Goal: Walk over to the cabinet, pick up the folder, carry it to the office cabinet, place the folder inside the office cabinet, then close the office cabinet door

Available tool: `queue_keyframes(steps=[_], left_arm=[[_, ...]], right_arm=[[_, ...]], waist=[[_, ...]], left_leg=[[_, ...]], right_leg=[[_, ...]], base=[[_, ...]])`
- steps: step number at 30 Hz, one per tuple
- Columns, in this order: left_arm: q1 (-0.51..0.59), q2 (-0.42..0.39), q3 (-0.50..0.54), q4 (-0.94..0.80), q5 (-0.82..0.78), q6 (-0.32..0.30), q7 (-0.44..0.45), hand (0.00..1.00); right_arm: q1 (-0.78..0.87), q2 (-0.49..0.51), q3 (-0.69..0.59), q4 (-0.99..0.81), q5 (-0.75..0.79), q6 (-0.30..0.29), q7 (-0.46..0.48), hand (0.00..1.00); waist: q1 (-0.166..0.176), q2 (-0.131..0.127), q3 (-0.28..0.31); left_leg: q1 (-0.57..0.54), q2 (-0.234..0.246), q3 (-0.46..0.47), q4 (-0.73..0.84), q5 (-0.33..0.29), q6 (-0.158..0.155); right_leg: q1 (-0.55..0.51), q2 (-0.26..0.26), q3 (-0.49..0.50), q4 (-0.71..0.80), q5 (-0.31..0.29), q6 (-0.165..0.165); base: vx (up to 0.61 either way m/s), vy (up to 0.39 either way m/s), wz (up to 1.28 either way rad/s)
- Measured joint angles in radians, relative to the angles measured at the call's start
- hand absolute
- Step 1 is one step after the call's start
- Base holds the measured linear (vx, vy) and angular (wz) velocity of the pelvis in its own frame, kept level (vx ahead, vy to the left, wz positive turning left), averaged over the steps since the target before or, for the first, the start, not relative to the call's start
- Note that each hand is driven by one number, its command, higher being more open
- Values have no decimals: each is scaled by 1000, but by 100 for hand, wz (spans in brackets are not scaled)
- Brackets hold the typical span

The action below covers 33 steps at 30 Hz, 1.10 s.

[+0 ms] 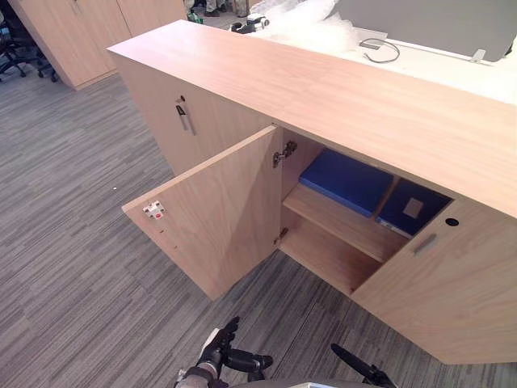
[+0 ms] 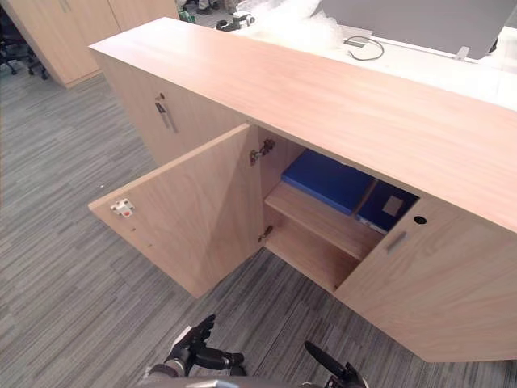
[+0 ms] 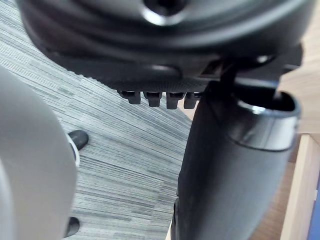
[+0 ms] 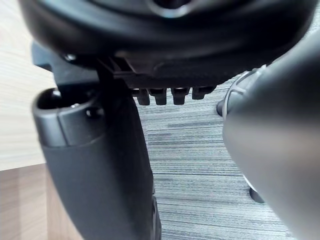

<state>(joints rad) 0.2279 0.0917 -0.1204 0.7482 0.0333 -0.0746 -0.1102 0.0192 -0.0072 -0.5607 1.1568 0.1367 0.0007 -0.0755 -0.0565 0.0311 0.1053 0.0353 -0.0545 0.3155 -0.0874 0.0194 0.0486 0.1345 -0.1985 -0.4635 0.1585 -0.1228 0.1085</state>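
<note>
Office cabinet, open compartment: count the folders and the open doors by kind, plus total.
Blue folders: 2
Open doors: 1
Total: 3

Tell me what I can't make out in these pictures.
Blue folder: rear hidden under the cabinet top, eye views.
Darker folder: right part behind the shut door, eye views.
Lower shelf: back hidden by the upper shelf.
Right hand: mostly cut off by the eye views' bottom edge.
</note>
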Motion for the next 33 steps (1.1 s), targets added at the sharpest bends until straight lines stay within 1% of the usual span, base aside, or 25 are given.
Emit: queue_keyframes(steps=[2, 3, 4, 5, 6, 8, 9, 10, 12, 14, 15, 16, 17, 19, 20, 21, 23, 24, 26, 28, 29, 30, 31, 32, 33], left_arm=[[12, 2, 25, 1, -71, 9, 1, 100], [22, -1, 57, 12, -133, 11, -2, 100], [21, -15, 110, 36, -174, 10, -3, 100], [17, -23, 140, 51, -197, 10, 6, 100], [5, -37, 207, 82, -237, 12, 32, 100], [-3, -44, 296, 122, -302, 19, 78, 100], [-2, -49, 360, 132, -340, 23, 100, 100], [-1, -56, 435, 133, -368, 26, 120, 100], [-1, -63, 524, 123, -400, 27, 155, 100], [2, -62, 647, 74, -418, 29, 202, 100], [4, -62, 672, 51, -418, 30, 211, 100], [7, -61, 713, 0, -417, 30, 228, 100], [7, -55, 744, -50, -400, 30, 242, 100], [3, -40, 773, -95, -351, 30, 250, 100], [0, -18, 778, -116, -311, 30, 258, 100], [-6, 3, 784, -129, -282, 30, 262, 100], [-20, 26, 784, -139, -244, 31, 268, 100], [-38, 43, 780, -139, -217, 31, 271, 100], [-62, 66, 753, -144, -184, 32, 277, 100], [-82, 84, 693, -180, -168, 33, 277, 100], [-94, 99, 652, -197, -150, 33, 274, 100], [-98, 106, 633, -205, -144, 33, 273, 100], [-107, 117, 597, -213, -140, 33, 273, 100], [-127, 131, 558, -213, -140, 33, 271, 100], [-137, 139, 536, -213, -140, 33, 268, 100]], right_arm=[[-5, -5, 21, 10, 0, 3, 0, 100], [-5, -11, 34, 12, -1, 6, 0, 100], [-6, -12, 33, 13, 0, 9, 0, 100], [-6, -11, 33, 14, 0, 9, 0, 100], [-6, -10, 33, 14, 0, 11, 0, 100], [-5, -9, 34, 14, 0, 12, 0, 100], [-4, -9, 33, 14, 1, 12, 0, 100], [-1, -9, 31, 14, 1, 12, -1, 100], [6, -12, 29, 14, 1, 12, -1, 100], [22, -13, 21, 9, 1, 11, -1, 100], [26, -11, 8, 5, 1, 11, -1, 100], [38, -3, -14, -8, 2, 11, -1, 100], [47, -2, -28, -16, 2, 9, 0, 100], [58, 0, -40, -20, 3, 9, 0, 100], [70, 2, -48, -27, 3, 8, 0, 100], [81, 1, -48, -32, 3, 8, 0, 100], [90, 1, -48, -33, 3, 7, 0, 100], [93, 1, -48, -33, 3, 7, 0, 100], [95, 1, -48, -32, 3, 7, 0, 100], [95, 2, -48, -32, 3, 7, 0, 100], [94, 1, -48, -32, 3, 7, 0, 100], [94, 0, -48, -32, 3, 7, 1, 100], [94, -8, -49, -32, 5, 3, 3, 100], [94, -12, -48, -33, 5, -2, 6, 100], [94, -12, -47, -33, 5, -4, 6, 100]], waist=[[0, -3, 3], [0, -3, 3], [0, -4, 4], [0, -6, 5], [0, -12, 8], [-1, -20, 10], [-1, -25, 15], [-1, -29, 19], [0, -31, 21], [1, -32, 24], [4, -32, 24], [17, -29, 25], [26, -27, 27], [31, -24, 28], [33, -22, 28], [33, -19, 26], [34, -17, 15], [34, -15, 10], [36, -14, 4], [39, -15, 2], [42, -14, 2], [43, -10, -2], [40, 11, -10], [39, 21, -11], [40, 24, -10]], left_leg=[[3, -2, 0, -2, 1, -1], [4, -3, 0, -5, 1, -1], [6, -5, -2, -5, 2, -1], [10, -6, -2, -6, 2, -1], [18, -9, -3, -6, 2, -1], [23, -16, -5, -7, 2, 0], [23, -20, -11, -7, 4, 3], [20, -25, -24, -7, 6, 5], [20, -27, -33, -8, 8, 8], [24, -32, -55, -8, 8, 8], [25, -33, -58, -8, 7, 7], [26, -33, -58, -8, 1, 1], [28, -34, -57, -8, -4, 2], [38, -34, -57, -8, -11, 3], [53, -32, -55, -8, -19, 0], [65, -30, -52, -8, -28, -1], [67, -29, -51, -8, -35, -2], [68, -28, -50, -7, -36, 2], [73, -22, -49, -6, -40, 1], [80, -7, -51, -1, -40, 1], [86, 6, -54, -1, -40, 1], [87, 19, -58, 0, -40, 1], [87, 52, -69, 0, -40, 1], [95, 86, -79, 1, -40, 1], [100, 101, -80, 1, -40, 0]], right_leg=[[9, 1, -2, -13, -1, 1], [11, 0, -4, -16, -3, 3], [16, 0, -7, -20, -5, 7], [23, 0, -9, -26, -6, 7], [38, 0, -19, -39, -8, 9], [49, -1, -34, -49, -20, 8], [54, -2, -45, -53, -26, 12], [63, -3, -62, -61, -32, 7], [72, -4, -78, -70, -34, 6], [93, -3, -100, -81, -35, 3], [96, -2, -104, -82, -36, 2], [97, -3, -105, -82, -39, -3], [99, -3, -104, -81, -39, -6], [112, -2, -103, -82, -39, -14], [121, 0, -101, -80, -39, -29], [130, 2, -99, -79, -37, -38], [128, 4, -98, -73, -35, -42], [127, 5, -96, -70, -32, -46], [124, 8, -88, -55, -28, -53], [111, 15, -76, -21, -19, -67], [101, 20, -68, 17, -13, -72], [84, 22, -61, 51, -12, -75], [49, 35, -41, 89, -41, -72], [41, 74, -36, 33, -74, -62], [34, 93, -33, -1, -76, -64]], base=[[-17, -34, 0], [-25, -38, 2], [-25, -45, 4], [-16, -49, 2], [-15, -46, 1], [-26, -53, 4], [-35, -64, 18], [-32, -55, 26], [-18, -37, 23], [-2, -27, 27], [9, -14, 17], [18, -1, 4], [0, 0, 0], [43, 10, -2], [65, 17, -8], [57, 17, -10], [71, 11, -5], [118, 11, -2], [116, 8, 0], [97, -3, 5], [83, -14, 2], [97, -33, -1], [88, -73, -1], [79, -137, 1], [38, -156, 3]])
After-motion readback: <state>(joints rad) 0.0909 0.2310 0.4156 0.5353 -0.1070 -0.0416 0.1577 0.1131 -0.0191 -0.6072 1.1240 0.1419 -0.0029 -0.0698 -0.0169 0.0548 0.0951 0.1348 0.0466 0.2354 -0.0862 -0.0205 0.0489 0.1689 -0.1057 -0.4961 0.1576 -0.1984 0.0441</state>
